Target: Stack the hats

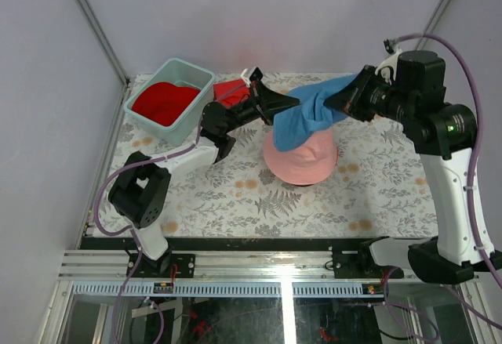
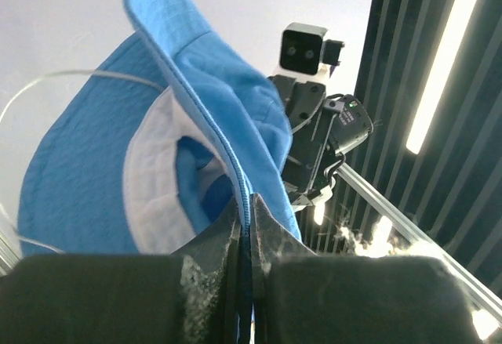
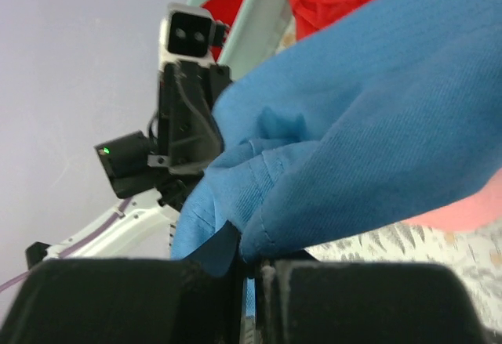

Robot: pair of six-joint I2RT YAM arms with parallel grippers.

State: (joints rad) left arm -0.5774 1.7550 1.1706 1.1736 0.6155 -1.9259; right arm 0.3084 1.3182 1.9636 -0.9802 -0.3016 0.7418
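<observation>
the blue hat (image 1: 310,117) is hanging right over the pink hat (image 1: 302,165), blocking it from above; the bin (image 1: 194,105) is crowding the back left, the table (image 1: 235,195) front is lying open.

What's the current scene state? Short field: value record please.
left hand: shut on blue hat brim
right hand: shut on the hat's opposite edge
blue hat: held up between both hands, over pink hat
pink hat: on table, crown up
bin: back left, red fabric inside
red bundle: beside bin, behind left arm; hat or cloth unclear
stack: blue not yet on pink
</observation>
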